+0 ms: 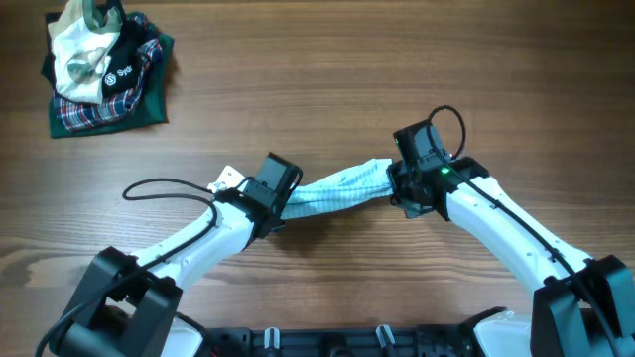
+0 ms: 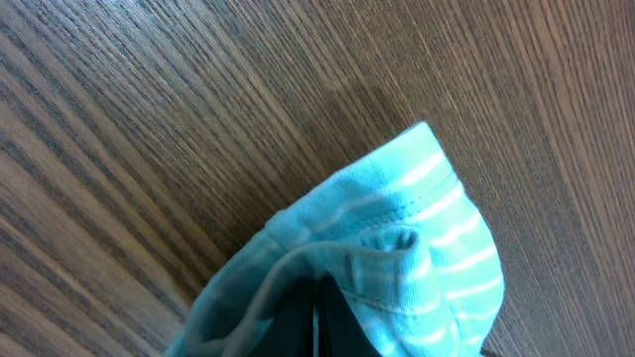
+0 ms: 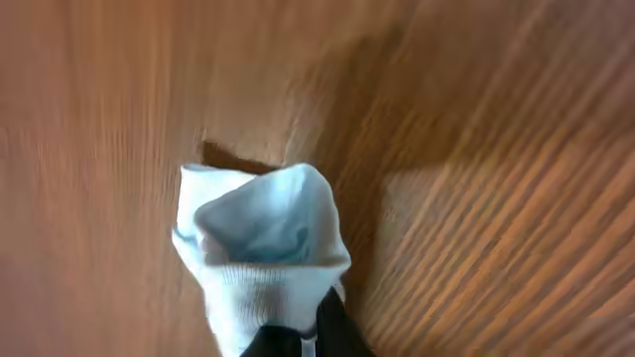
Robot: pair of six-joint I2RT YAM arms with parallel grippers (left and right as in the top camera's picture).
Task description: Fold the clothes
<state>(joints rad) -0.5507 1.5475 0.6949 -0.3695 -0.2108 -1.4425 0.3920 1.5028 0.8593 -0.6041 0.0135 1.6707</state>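
Clothes point(image 1: 337, 190) stretched as a pale band across the middle of the bench point(image 1: 327, 89), left end pinched in the closed left claw point(image 1: 283, 205), right end bunched in the closed right claw point(image 1: 397, 185), well apart from the corner garment heap point(image 1: 104, 69).

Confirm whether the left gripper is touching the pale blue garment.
Touching. The left wrist view shows the pale blue garment bunched directly around the left gripper, its hem pinched there with no gap.

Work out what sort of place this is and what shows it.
Probably a robotics test bench: a wooden table, the left gripper and right gripper holding a pale blue garment between them, and a pile of clothes in one corner.
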